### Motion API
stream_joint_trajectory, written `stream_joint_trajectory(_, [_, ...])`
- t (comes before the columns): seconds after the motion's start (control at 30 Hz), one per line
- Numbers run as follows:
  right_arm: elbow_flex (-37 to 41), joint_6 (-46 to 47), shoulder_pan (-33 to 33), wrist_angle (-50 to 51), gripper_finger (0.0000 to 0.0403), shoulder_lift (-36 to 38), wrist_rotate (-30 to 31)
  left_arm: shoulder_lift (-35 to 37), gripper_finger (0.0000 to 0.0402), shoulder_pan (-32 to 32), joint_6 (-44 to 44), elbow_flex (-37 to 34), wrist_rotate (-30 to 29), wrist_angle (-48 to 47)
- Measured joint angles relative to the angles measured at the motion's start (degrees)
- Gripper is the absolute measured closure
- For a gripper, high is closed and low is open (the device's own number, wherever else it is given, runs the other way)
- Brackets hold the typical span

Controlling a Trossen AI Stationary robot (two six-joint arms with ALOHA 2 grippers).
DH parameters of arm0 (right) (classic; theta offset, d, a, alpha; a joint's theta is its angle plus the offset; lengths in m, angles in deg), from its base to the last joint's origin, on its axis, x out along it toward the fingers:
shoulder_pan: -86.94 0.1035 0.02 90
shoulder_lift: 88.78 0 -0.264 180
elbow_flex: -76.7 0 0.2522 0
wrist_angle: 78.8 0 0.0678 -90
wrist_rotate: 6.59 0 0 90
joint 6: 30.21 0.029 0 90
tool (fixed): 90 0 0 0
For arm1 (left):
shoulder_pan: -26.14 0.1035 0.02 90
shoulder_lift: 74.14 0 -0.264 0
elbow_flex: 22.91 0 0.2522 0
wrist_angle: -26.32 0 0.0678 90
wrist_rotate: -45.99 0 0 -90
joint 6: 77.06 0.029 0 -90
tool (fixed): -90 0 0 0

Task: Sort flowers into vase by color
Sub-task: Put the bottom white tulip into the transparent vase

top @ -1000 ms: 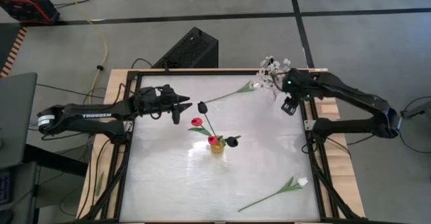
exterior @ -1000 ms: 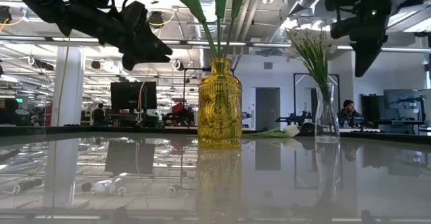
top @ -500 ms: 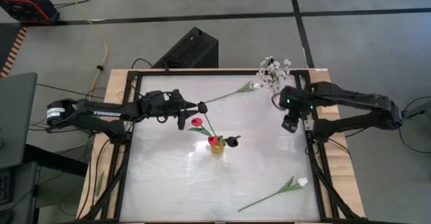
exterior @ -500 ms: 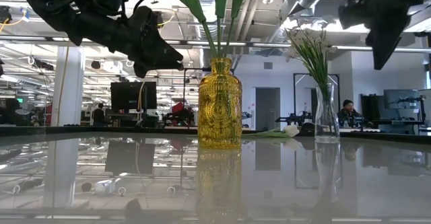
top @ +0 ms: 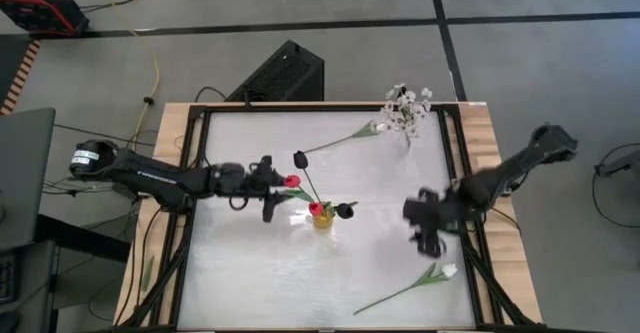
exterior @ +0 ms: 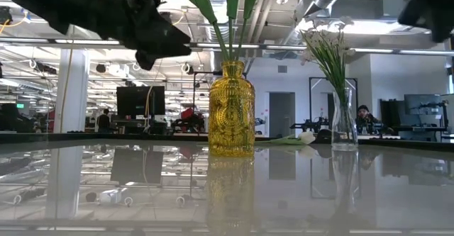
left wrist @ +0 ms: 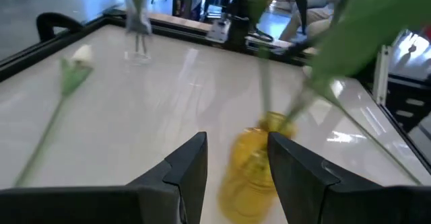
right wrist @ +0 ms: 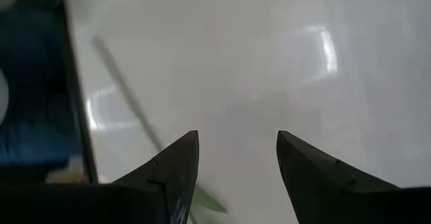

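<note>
A yellow vase (top: 322, 219) near the table's middle holds red tulips (top: 292, 181) and dark tulips (top: 300, 159). A clear vase (top: 408, 139) at the far right holds sprays of tiny white blossoms (top: 405, 105). One white tulip (top: 372, 129) lies flat at the far side, and another (top: 448, 270) lies flat near the right front. My left gripper (top: 278, 187) is open and empty, level, just left of the yellow vase (left wrist: 259, 163). My right gripper (top: 425, 231) is open and empty, pointing down above the table beside the near white tulip's stem (right wrist: 128, 96).
The black frame rail (top: 462, 213) runs along the table's right edge beside my right arm. Bare white tabletop (top: 250, 273) lies at the near left. In the low view the yellow vase (exterior: 231, 108) and the clear vase (exterior: 344, 122) stand before the room behind.
My right gripper has swung from beside the clear vase at the far right toward the table's near edge, turning as it went, and is now over the near white tulip's stem. My left gripper has moved toward the near edge and closer to the yellow vase.
</note>
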Motion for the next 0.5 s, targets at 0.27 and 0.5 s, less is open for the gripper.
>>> stream_joint_trajectory(0.27, [-1.19,-0.01,16.11,-10.19,0.0206,-16.34,-0.24,-0.14,0.026,-15.56,-2.99,0.0,-14.54,0.26])
stream_joint_trajectory(0.5, [-7.27,-1.14,21.94,-10.94,0.0241,-27.98,2.38,-9.74,0.026,-24.32,-3.86,-0.02,-22.87,15.02])
